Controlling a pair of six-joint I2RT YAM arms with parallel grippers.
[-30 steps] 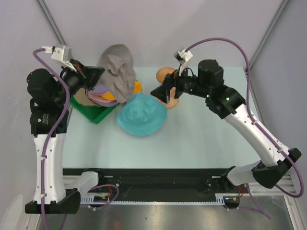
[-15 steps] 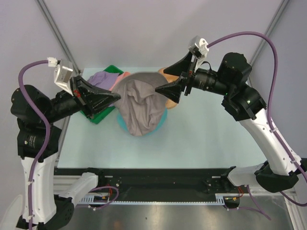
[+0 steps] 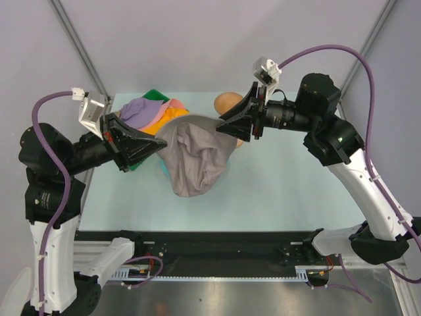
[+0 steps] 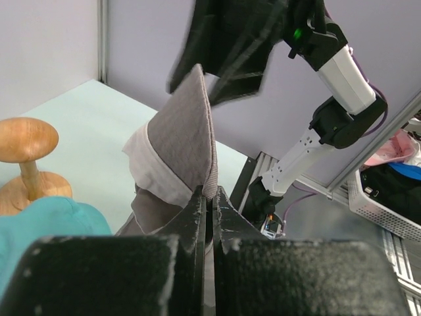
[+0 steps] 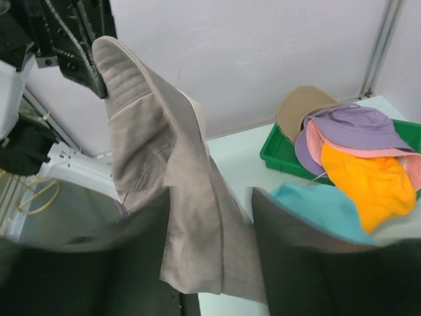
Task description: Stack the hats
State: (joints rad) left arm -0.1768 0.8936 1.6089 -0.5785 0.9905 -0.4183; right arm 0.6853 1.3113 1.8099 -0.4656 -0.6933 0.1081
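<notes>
Your left gripper [image 4: 209,197] is pinching the brim of the soft grey cloth bucket hat [image 3: 196,158], fingers closed tight on it. Your right gripper [image 3: 227,125] is meeting the opposite brim, but its wrist view is blurring and showing cloth bunched between parted-looking fingers, so it is not gripping yet. A second ago the left arm alone was lifting this hat above the green plastic tray [image 3: 135,162]. Now the left arm is holding it high over the teal cloth bucket hat [image 5: 309,207], hiding nearly all of it from above, so you are probably nearing the lay-down of the second layer. The grey fabric is sagging in limp folds, with stitched rows ringing the brim and a paler lining showing. The lavender bucket hat [image 5: 355,128], orange bucket hat [image 5: 368,178] and tan baseball cap [image 5: 306,102] are waiting, crumpled, in the tray.
</notes>
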